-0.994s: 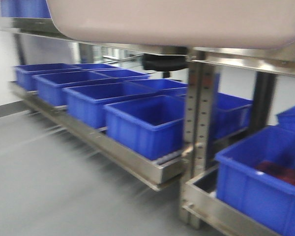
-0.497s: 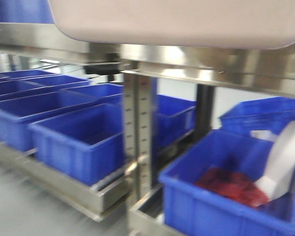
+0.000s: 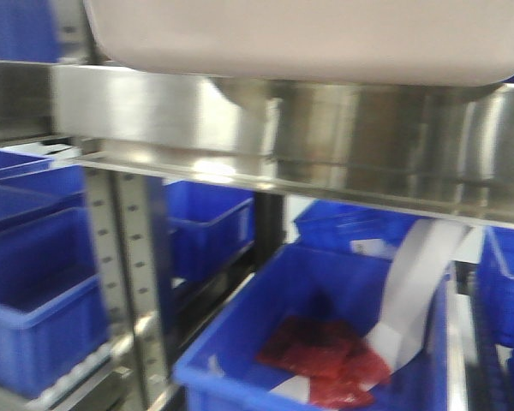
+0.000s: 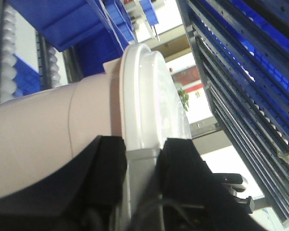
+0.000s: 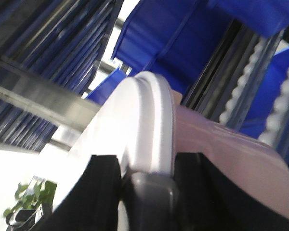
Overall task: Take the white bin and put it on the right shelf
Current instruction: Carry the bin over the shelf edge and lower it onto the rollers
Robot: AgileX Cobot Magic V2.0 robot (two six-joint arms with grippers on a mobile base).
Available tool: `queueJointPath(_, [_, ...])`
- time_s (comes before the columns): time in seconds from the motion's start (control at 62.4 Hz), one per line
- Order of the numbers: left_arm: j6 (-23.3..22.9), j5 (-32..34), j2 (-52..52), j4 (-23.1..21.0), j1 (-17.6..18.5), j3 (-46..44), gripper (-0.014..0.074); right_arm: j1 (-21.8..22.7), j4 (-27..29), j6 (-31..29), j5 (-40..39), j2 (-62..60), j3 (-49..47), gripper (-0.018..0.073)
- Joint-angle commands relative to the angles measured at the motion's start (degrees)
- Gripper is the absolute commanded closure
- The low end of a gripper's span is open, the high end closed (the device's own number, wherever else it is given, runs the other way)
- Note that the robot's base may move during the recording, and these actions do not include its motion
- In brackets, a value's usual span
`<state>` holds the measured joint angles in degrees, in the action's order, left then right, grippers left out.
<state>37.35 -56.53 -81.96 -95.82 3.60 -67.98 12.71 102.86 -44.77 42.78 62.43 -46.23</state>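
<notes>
Our left end effector (image 4: 142, 179) is closed on the white bin (image 4: 43, 139). Its two black fingers (image 4: 108, 178) pinch the grey handle (image 4: 142, 166) at the edge of the glossy lid (image 4: 154, 91). The tub's pinkish body lies on one side of the grip and the lid's face on the other. Our right end effector (image 5: 147, 192) clamps the opposite end the same way, fingers pressed against either side of the grey handle there, with the lid rim rising just beyond them. The bin hangs between our two end effectors, gripped at both ends.

In the front view the bin's underside fills the top of the frame, directly above the broad reflective front rail of the right shelf (image 3: 368, 145). We cannot tell whether it touches the shelf. Below the bin and the rail sits a blue bin (image 3: 300, 278) holding red packets (image 3: 325, 351) and a white strip (image 3: 415, 282). A perforated upright (image 3: 124, 248) stands to the lower left, with more blue bins (image 3: 34, 317) around it. Beyond the left end effector's fingertips, off to one side, run slanted roller rails (image 4: 241, 96).
</notes>
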Motion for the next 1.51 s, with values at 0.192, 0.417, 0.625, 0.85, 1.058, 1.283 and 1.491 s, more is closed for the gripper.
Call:
queueJointPath(0.192, [0.63,-19.43,2.61,-2.58,3.15,-2.07,0.0637,-1.98,5.05,-0.35,14.48,-1.88,-2.5,0.0494])
queueJointPath(0.417, [0.63,-19.43,2.61,-2.58,3.15,-2.07,0.0637,-1.98,5.05,-0.35,14.36,-1.88,-2.5,0.0494])
queueJointPath(0.625, [0.63,-19.43,2.61,-2.58,3.15,-2.07,0.0637,-1.98,5.05,-0.35,14.36,-1.88,-2.5,0.0494])
queueJointPath(0.85, [0.63,-19.43,2.61,-2.58,3.15,-2.07,0.0637,-1.98,5.05,-0.35,14.36,-1.88,-2.5,0.0494])
queueJointPath(1.058, [0.63,-19.43,2.61,-2.58,3.15,-2.07,0.0637,-1.98,5.05,-0.35,14.36,-1.88,-2.5,0.0494])
queueJointPath(1.283, [0.63,-19.43,2.61,-2.58,3.15,-2.07,0.0637,-1.98,5.05,-0.35,14.36,-1.88,-2.5,0.0494])
queueJointPath(1.491, [0.63,-19.43,2.61,-2.58,3.15,-2.07,0.0637,-1.98,5.05,-0.35,14.36,-1.88,-2.5,0.0494])
